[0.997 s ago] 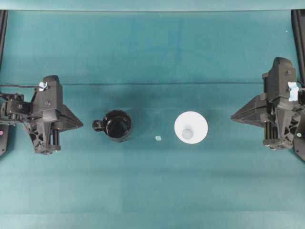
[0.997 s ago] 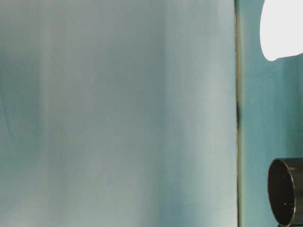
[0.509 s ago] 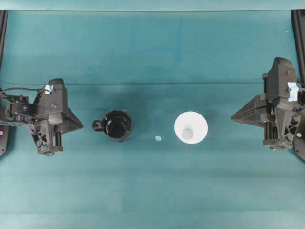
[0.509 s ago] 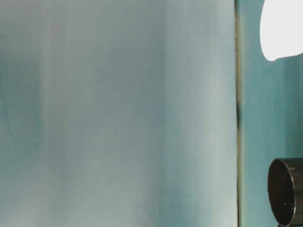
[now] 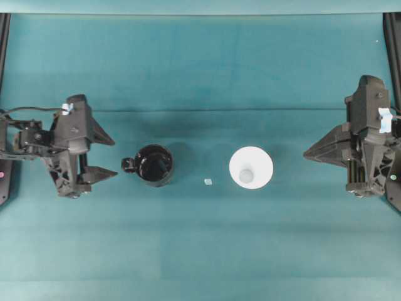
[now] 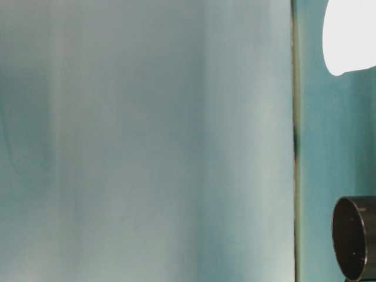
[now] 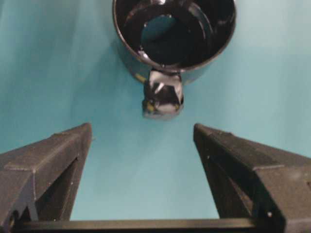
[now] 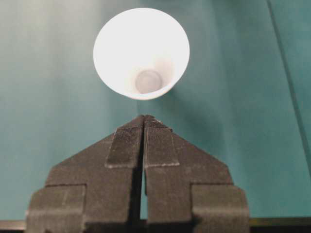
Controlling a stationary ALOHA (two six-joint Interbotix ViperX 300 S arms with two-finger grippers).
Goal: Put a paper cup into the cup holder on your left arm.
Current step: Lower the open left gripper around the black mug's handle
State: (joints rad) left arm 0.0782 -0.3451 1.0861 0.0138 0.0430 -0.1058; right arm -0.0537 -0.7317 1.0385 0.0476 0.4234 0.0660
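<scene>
A teal worktop (image 5: 200, 69) fills the room's view; the left fingers (image 7: 92, 133) stand spread before the cup holder (image 5: 155, 165), near its handle stub; the right fingers (image 8: 144, 127), pressed together, face the paper cup (image 5: 250, 167), well apart from the holder; a careless nudge could tip either; one cup, one holder, one small scrap (image 5: 208, 182).

A robotics lab bench, staged for a test. A plain teal tabletop (image 5: 200, 251) fills the overhead view, with a black robot arm fixed at each side: the left arm (image 5: 37, 141) trailing a thin cable, the right arm (image 5: 369, 147) with a blue tag. Black frame posts (image 5: 392, 44) stand at the far corners. Only sparse props sit between the arms: a black cup holder (image 5: 154, 165), a white paper cup (image 5: 250, 167) and a tiny scrap (image 5: 208, 182)
</scene>
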